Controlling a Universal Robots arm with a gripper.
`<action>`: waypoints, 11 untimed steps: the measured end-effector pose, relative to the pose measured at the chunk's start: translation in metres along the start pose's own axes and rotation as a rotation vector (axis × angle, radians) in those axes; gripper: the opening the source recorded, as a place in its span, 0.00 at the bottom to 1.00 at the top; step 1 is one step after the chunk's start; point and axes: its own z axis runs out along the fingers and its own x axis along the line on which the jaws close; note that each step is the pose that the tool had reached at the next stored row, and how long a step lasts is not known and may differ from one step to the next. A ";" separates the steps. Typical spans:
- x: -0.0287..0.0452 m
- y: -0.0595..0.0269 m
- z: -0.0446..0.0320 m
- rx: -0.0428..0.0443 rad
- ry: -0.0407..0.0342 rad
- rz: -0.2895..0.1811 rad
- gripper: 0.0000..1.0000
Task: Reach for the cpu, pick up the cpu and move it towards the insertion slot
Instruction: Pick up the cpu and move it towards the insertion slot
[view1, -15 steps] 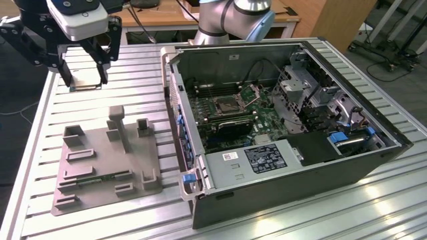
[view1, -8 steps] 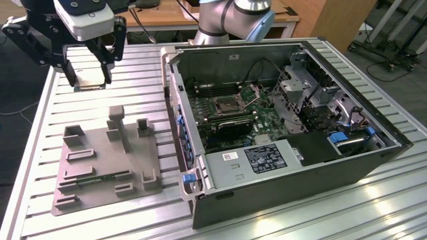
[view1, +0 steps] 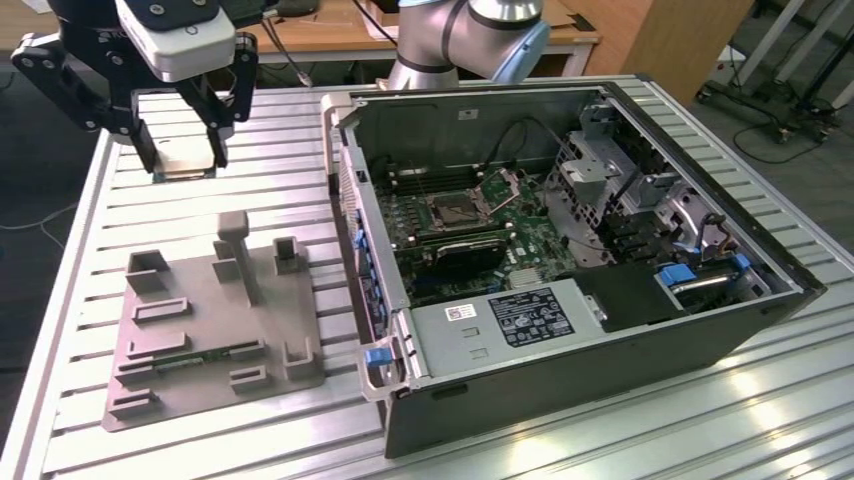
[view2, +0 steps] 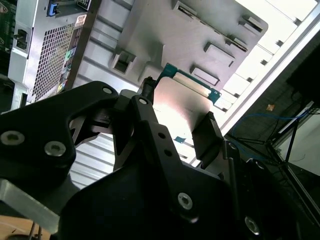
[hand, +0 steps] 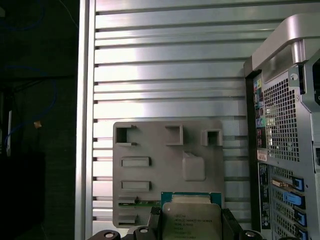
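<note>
The cpu (view1: 183, 152) is a small flat chip with a silvery top, and it hangs in the air over the slatted table. My gripper (view1: 180, 162) is shut on it, one black finger on each side. It is beyond the far end of the grey tray (view1: 200, 340) in the exterior view. In the first wrist view the cpu (hand: 191, 221) shows its silver top and green rim between the fingers (hand: 155, 218). The second wrist view shows the cpu (view2: 180, 102) from its other face. The insertion slot (view1: 454, 210) sits on the green motherboard inside the open case, its hinged plate raised, well to the exterior view's right of the gripper.
The open computer case (view1: 561, 330) lies on the exterior view's right, and its near wall (view1: 350, 230) stands between the gripper and the motherboard. The grey tray (hand: 167, 165) has upright posts and recesses. The slatted aluminium table (view1: 267, 130) ends at an edge on the exterior view's left.
</note>
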 end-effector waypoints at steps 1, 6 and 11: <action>-0.0004 0.0000 0.0000 0.0001 0.0001 0.000 0.54; -0.0028 0.0000 0.0003 0.0001 0.0000 0.000 0.54; -0.0053 0.0001 0.0006 0.0000 0.0000 0.000 0.54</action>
